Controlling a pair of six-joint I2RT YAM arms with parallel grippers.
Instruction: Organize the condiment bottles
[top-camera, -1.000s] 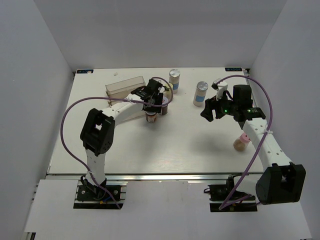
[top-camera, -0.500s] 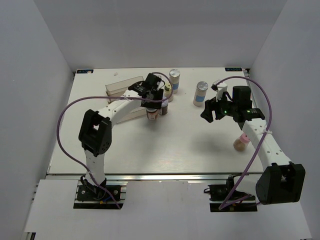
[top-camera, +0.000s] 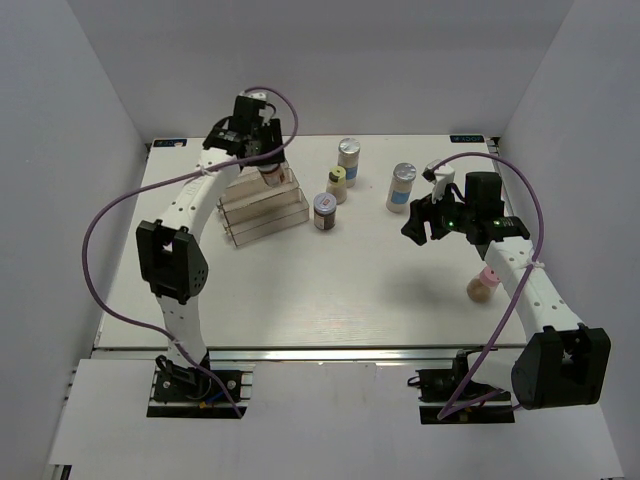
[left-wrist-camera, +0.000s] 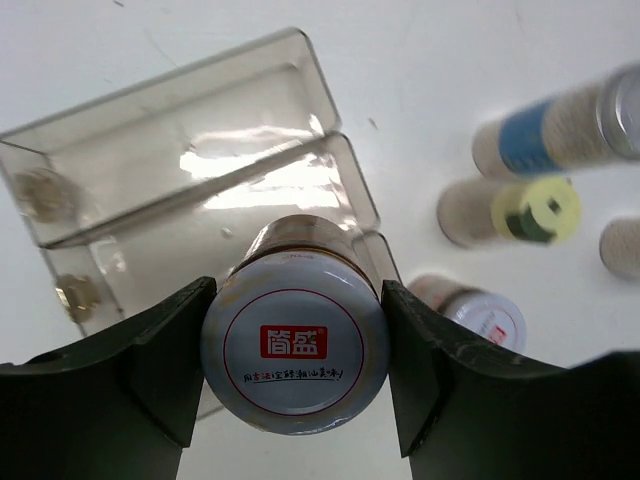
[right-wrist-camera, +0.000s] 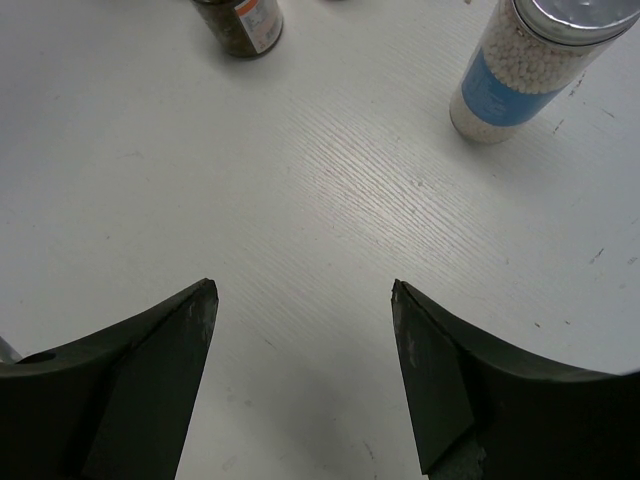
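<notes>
Six small condiment jars counted, plus one clear stepped plastic rack on the white table. Two tall white jars with silver caps and blue bands: the farther white jar and the nearer white jar, standing apart beyond mid-table. Two dark jars with red-marked lids: the loose dark jar upright just right of the rack, and the held dark jar, its pale lid top ringed in red around a red label, clamped at the sides by the left gripper over the rack's far side; contact with a step impossible to tell. One yellow-lidded jar between the loose dark jar and the farther white jar. One pink-lidded tan jar alone beside the right arm. Spread wide and holding nothing, the right gripper, above bare table near the nearer white jar.
</notes>
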